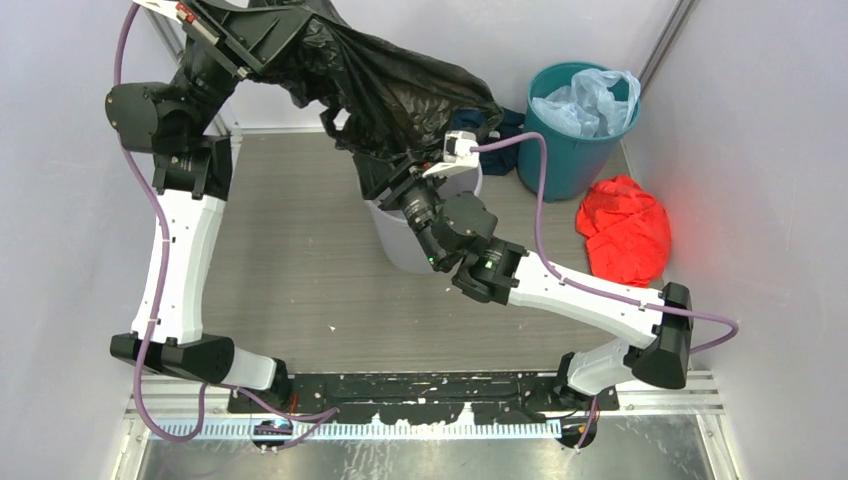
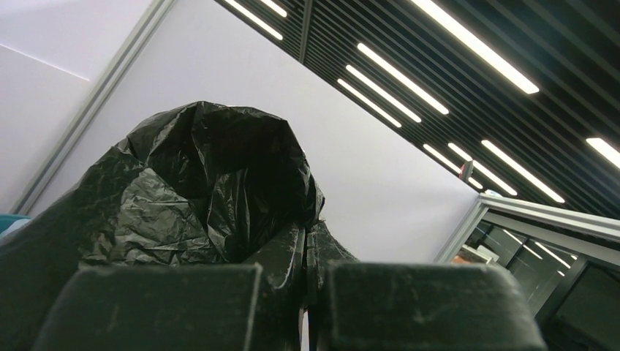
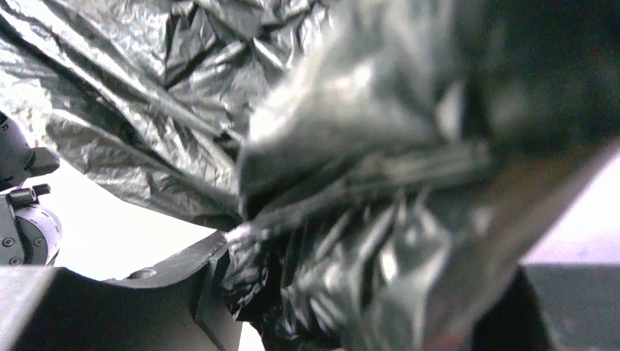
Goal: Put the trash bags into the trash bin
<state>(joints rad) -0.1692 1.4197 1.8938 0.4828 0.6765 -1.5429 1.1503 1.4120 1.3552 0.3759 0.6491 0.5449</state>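
Left claw [image 2: 313, 296] is clamped tight on a fold of the black trash bag [image 1: 400, 85] and is raised high at 11 o'clock in the overhead view. Right claw [image 3: 376, 270] sits under the bag at the centre. Its jaws are part-way apart with film bunched between them, and I cannot tell whether they grip it.

The bag is thin, glossy and heavily creased, with grey glints on its wrinkles. It stretches like a sagging sheet from 11 o'clock down to the centre. Its lower folds hang over the far rim of the grey trash bin [image 1: 398, 245]. The bin's mouth is hidden by the bag and the right arm.

At 2 o'clock the teal bin [image 1: 570, 160] stands close to the right wall [image 1: 760, 150], and the red cloth [image 1: 625, 230] lies just beside it at 3 o'clock. Bare worktop [image 1: 290, 260] runs from the grey bin toward 8 o'clock, as far as the left arm.
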